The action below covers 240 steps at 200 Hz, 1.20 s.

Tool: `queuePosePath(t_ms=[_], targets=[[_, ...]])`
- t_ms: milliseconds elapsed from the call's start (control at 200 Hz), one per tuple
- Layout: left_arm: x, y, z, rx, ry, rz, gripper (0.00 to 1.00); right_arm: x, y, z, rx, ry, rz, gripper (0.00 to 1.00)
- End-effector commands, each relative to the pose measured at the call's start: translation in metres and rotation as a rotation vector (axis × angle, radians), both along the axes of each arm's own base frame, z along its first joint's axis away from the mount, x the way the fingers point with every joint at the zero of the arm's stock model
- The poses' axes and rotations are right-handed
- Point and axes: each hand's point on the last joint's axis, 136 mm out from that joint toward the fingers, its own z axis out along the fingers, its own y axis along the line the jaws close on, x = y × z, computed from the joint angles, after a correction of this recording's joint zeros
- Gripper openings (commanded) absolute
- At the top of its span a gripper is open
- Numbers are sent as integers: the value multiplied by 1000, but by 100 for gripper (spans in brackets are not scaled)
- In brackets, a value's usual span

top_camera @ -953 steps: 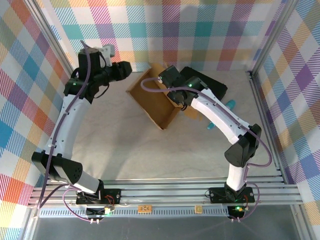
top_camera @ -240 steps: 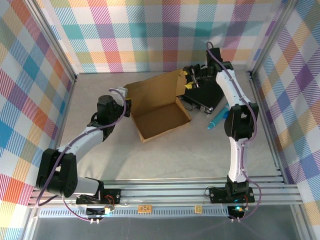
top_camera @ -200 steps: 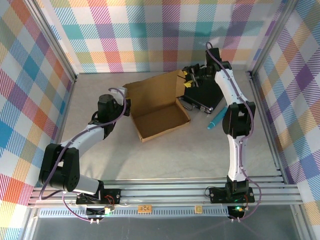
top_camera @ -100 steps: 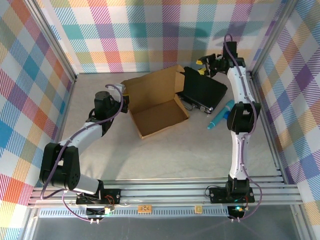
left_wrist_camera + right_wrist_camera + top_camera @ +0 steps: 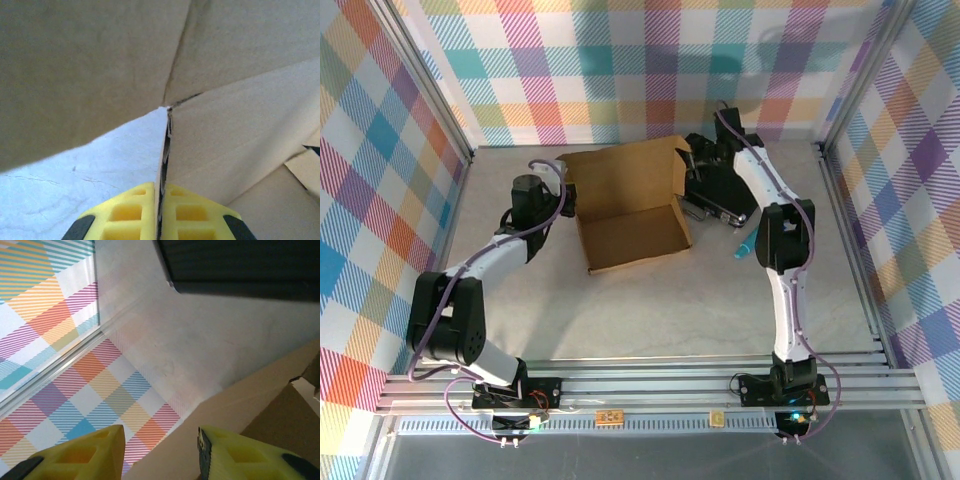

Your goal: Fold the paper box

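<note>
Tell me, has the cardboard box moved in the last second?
Yes. The box has slid left, away from the black case, and turned squarer to the back wall.

Pale table (image 5: 620,310) carries paper box (image 5: 630,205), black case (image 5: 712,192), teal marker (image 5: 744,246).

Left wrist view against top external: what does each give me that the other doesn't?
Left wrist: the left tool shut on a thin wall edge of the paper box, seen close up. Top external: the black briefcase and a teal pen-like item right of the box, and the box's open tray shape. Both: brown cardboard on the pale table.
</note>
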Motion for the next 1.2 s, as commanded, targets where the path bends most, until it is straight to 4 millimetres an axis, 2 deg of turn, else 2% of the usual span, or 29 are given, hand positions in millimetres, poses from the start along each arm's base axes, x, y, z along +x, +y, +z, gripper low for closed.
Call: queuePosePath(t_ms=[0, 65, 420, 735, 925, 1060, 1195], targets=[[11, 5, 11, -57, -15, 64, 0, -11, 2, 33, 52, -15, -26, 45], [13, 4, 11, -70, -13, 85, 0, -19, 2, 27, 41, 14, -30, 46], [16, 3, 10, -70, -43, 199, 0, -51, 1, 24, 44, 101, -24, 56], [15, -8, 8, -108, -82, 182, 0, -65, 4, 22, 66, 162, -36, 60], [12, -13, 2, -149, -101, 171, 0, -70, 9, 10, 74, 198, -44, 59], [10, -15, -3, -179, -105, 164, 6, -71, 11, 5, 75, 213, -46, 59], [7, -16, -9, -217, -99, 164, 7, -76, 13, -1, 70, 226, -39, 58]])
